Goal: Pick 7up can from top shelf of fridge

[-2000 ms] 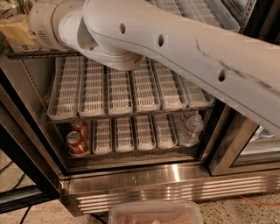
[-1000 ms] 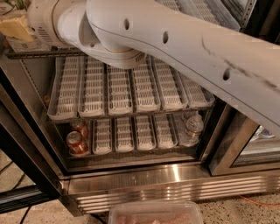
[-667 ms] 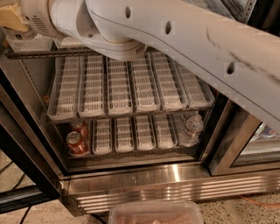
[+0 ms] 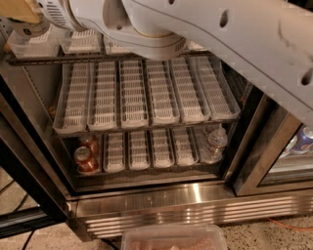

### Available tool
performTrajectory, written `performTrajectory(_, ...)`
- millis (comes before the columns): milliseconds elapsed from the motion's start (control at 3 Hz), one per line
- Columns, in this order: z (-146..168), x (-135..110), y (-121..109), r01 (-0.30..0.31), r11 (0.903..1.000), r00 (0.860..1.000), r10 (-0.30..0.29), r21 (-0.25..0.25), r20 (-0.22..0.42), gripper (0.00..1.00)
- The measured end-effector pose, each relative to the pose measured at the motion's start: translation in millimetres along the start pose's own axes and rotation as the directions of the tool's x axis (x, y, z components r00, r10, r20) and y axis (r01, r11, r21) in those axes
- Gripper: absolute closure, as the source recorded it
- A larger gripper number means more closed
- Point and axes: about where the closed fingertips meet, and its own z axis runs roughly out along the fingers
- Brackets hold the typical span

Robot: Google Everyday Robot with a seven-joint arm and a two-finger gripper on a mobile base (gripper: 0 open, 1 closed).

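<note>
The fridge stands open, showing its shelves of clear trays with white slotted lanes. My white arm crosses the top of the view. My gripper is at the top left corner, over the leftmost tray of the top shelf. A pale rounded thing with dark marks sits just under the gripper. I cannot tell whether it is the 7up can. No green and white can shows clearly anywhere else.
Two red-orange cans stand at the bottom shelf's left and a clear water bottle at its right. The black door frame runs down the left. A plastic tub lies on the floor in front. More cans show behind glass at right.
My arm and gripper have risen and moved to the right, uncovering more of the top shelf's trays. The shelves and drinks below have not moved.
</note>
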Motion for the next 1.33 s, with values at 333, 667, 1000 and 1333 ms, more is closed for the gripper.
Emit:
performTrajectory(333, -47.4, 13.1, 4.7, -0.037, 0.9992, 0.997, 0.036, -0.014, -0.075, 1.00)
performTrajectory(667, -103.1, 21.4, 8.6, -0.084, 0.9955, 0.985, 0.077, -0.044, -0.154, 1.00)
performTrajectory(1000, -155.9, 18.0, 8.6, -0.114, 0.9905, 0.976, 0.097, -0.077, -0.196, 1.00)
performTrajectory(1333, -156.0, 18.0, 8.6, -0.114, 0.9905, 0.976, 0.097, -0.077, -0.196, 1.00)
